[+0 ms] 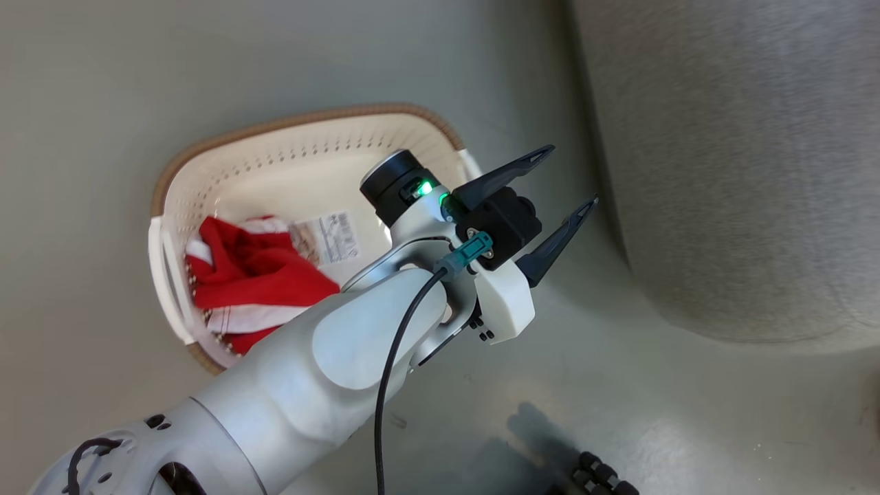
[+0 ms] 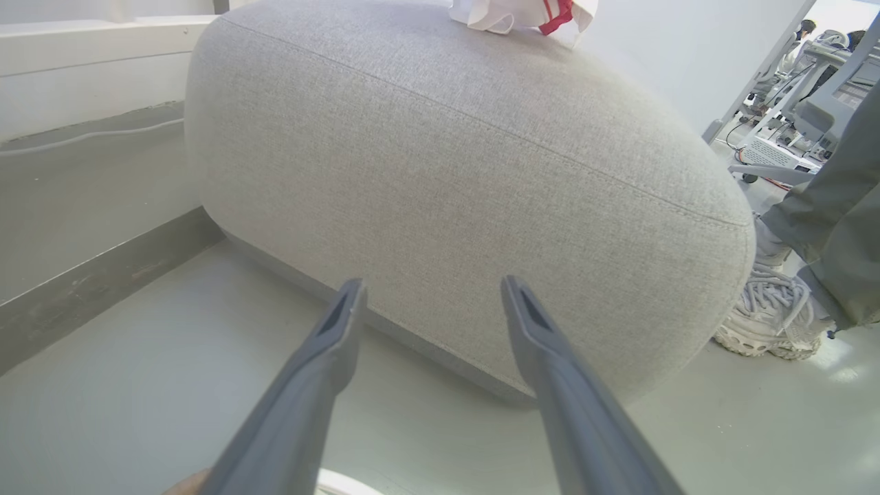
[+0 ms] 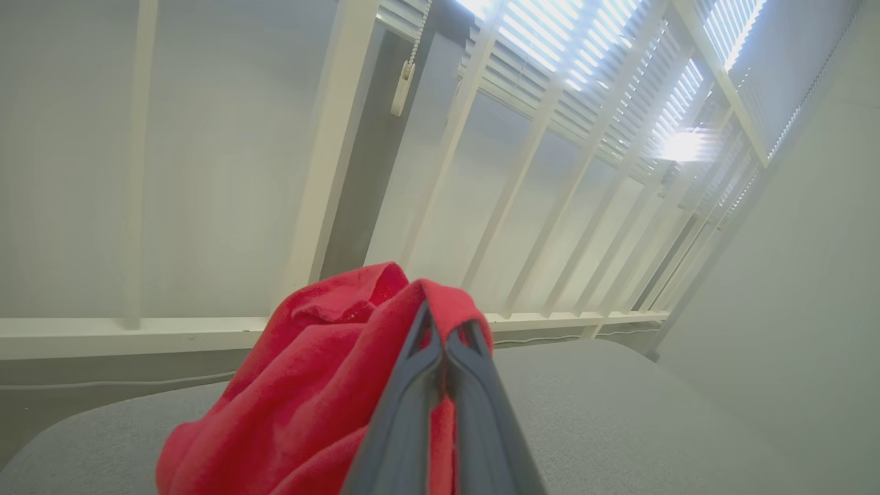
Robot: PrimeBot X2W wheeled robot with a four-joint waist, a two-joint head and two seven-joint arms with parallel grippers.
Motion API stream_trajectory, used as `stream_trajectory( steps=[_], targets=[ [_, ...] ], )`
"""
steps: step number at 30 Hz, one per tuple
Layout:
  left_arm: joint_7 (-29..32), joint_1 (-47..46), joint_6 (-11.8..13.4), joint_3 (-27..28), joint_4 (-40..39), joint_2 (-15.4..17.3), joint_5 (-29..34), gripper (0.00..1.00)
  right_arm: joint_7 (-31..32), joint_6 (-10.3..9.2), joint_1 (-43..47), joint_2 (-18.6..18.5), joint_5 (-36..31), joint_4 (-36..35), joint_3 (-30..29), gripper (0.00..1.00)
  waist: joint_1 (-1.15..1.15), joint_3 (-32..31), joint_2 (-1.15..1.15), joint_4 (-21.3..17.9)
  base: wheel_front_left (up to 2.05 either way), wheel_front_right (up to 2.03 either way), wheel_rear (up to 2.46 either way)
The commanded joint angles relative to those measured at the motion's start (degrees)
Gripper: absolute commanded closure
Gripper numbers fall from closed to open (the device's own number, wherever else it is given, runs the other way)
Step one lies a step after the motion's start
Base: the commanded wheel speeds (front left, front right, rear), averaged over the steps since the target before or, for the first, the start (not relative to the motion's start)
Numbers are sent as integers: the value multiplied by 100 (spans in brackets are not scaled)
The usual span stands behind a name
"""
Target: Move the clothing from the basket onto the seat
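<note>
Red soft clothing (image 3: 309, 399) pinched in right gripper (image 3: 443, 330) above woven grey seat (image 3: 619, 412), left gripper (image 1: 572, 174) spread wide, perforated cream basket (image 1: 275, 158)

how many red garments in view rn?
3: a pile in the basket, a garment pinched in the right claw, a red-white bundle atop the seat, maybe that same garment. The pile may hide more.

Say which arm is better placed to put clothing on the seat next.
Likely right: the right gripper is shut on red clothing over the seat; the left gripper hangs open, empty, near the basket.
</note>
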Motion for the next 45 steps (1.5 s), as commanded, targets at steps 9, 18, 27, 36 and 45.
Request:
stream_trajectory(
  steps=[9, 18, 27, 36, 45],
  targets=[
    [-51, -303, 135, -97, -173, -61, -64, 0, -34, 22, -106, -59, -147, 1017, -247, 100, 0, 446, 0, 218, 0, 0, 0],
    [-51, -362, 141, -144, -215, -61, -129, 0, -34, 22, 5, -11, -149, 1873, -123, 100, 0, 392, 0, 260, 0, 0, 0],
    [-51, -320, 128, -33, -262, -61, -124, 0, -34, 22, 294, 85, 278, 2094, 393, 0, 0, 215, 0, 293, 0, 0, 0],
    [-51, -186, 92, 120, -383, -61, -67, 0, -34, 22, 988, 79, 776, 805, 801, 0, 0, -139, 0, 363, 0, 0, 0],
    [-51, 288, 81, 514, -495, -61, -17, 0, -34, 22, 1763, 114, 1004, -338, 906, 0, 0, -922, 0, 597, 0, 0, 0]
  ],
)
